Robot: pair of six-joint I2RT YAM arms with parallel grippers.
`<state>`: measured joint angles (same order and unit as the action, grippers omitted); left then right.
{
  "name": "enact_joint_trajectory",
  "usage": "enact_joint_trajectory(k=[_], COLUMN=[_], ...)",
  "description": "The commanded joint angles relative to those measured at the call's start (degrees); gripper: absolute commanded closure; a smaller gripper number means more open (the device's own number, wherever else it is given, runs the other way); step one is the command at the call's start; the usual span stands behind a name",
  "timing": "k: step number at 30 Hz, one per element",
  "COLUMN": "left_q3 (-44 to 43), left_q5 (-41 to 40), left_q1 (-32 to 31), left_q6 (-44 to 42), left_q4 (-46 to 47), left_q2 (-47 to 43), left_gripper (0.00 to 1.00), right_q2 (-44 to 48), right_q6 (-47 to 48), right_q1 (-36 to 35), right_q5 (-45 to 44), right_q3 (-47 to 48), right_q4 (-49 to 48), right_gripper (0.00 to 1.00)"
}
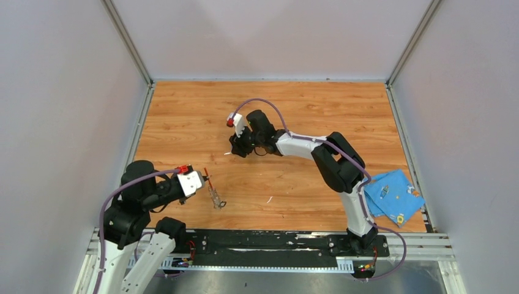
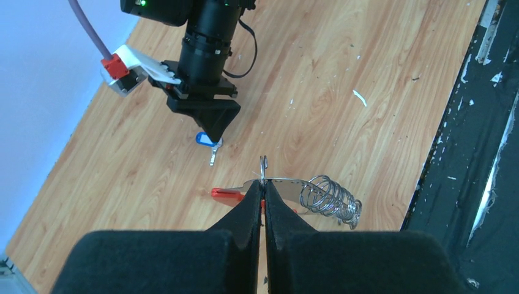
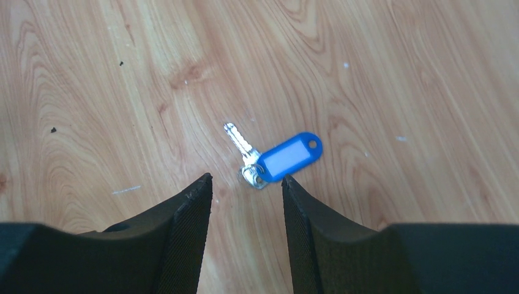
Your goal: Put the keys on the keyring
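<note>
wood-grain table (image 1: 183, 110), plain grey walls (image 1: 275, 37)

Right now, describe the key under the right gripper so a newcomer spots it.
On the wooden tabletop, look mid-table beneath the open right gripper. A silver key lies flat there. Its blue oval tag with a white label sets it apart from the red-tipped keyring in the left gripper.
</note>
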<state>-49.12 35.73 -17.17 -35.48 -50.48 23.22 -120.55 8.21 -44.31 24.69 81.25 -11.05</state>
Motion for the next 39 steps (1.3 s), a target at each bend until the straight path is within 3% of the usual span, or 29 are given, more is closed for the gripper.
enact_joint_trajectory(k=[1,12,16,21,29,39], left_q3=[-1.0,-1.3,-1.4,-1.6,-1.4,-1.6], left_q5=[0.2,-0.4,0.4,1.3,3.3,4.8], left_q1=[0.2,0.2,0.2,0.2,0.2,0.2], left_q6=[-0.5,-0.4,-0.2,0.1,0.1,-0.3], left_q4=[-0.7,-0.7,-0.7,-0.6,-0.6,-0.6], left_q2=[-1.5,-2.0,-2.2,-2.1,-2.2,-1.9], left_gripper=[1.00,1.00,1.00,1.00,1.00,1.00], right_q2=[-2.7,-6.2,-5.5,-3.7,4.6,21.1], right_q6=[6.1,9.1,9.1,8.9,6.4,-2.4], right_q1=[-2.1,-3.9,-3.9,-3.9,-3.9,-3.9], right_q5=[0.7,-3.3,-5.3,-7.2,-5.5,-5.0], right_q3=[2.7,6.2,5.8,4.4,-3.1,-25.6], right_q4=[1.7,7.7,7.7,6.7,3.6,-5.1], right_gripper=[0.52,0.65,0.76,0.99,1.00,1.00])
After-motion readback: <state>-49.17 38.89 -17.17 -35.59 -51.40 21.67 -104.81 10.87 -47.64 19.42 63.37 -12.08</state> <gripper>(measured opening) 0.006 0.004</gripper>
